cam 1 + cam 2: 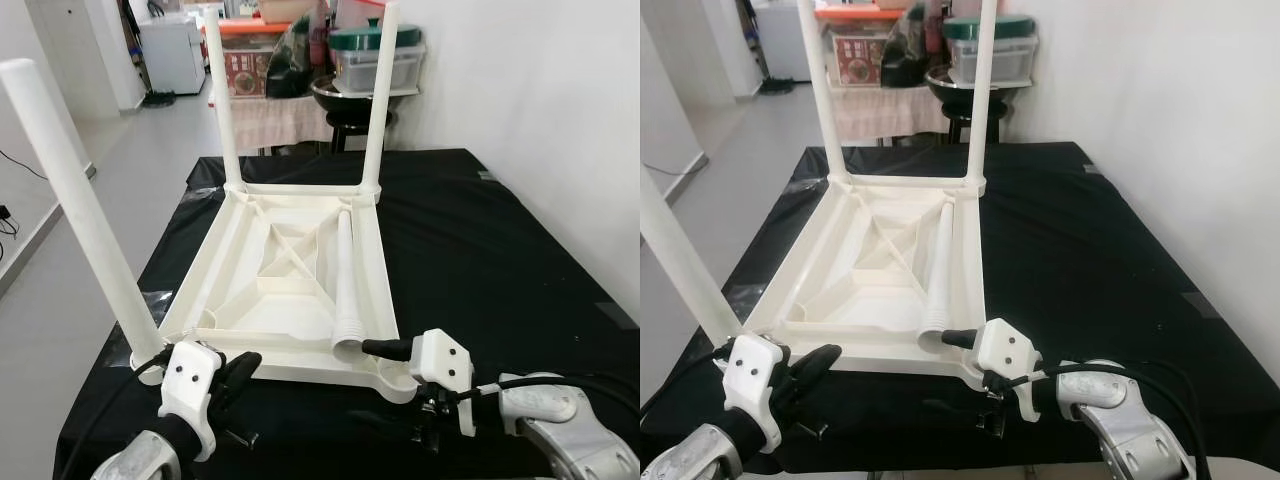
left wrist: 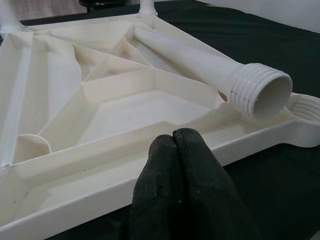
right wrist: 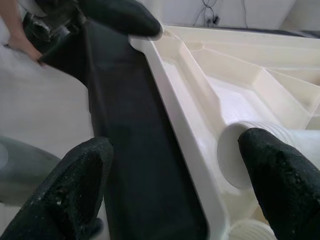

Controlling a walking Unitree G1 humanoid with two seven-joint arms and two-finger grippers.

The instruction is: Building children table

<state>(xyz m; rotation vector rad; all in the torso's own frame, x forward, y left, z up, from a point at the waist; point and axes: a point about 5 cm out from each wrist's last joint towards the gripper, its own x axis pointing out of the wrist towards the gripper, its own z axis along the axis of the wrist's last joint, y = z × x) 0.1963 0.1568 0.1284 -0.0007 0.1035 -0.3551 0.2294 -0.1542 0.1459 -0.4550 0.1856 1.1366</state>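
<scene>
Upside-down white kids' table top [image 1: 262, 300] on the black cloth, loose threaded leg [image 1: 345, 280] lying inside; right gripper [image 3: 175, 175] spread wide at its near end, left gripper [image 2: 182, 165] pinched closed, empty, by the near rim.

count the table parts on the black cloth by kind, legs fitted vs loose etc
upside-down tabletop: 1
legs screwed in and standing up: 3 (near left leg, far left leg, far right leg)
loose leg lying inside the tabletop: 1
corner socket with no leg in it: 1
Total: 5 parts, 4 of them legs
</scene>
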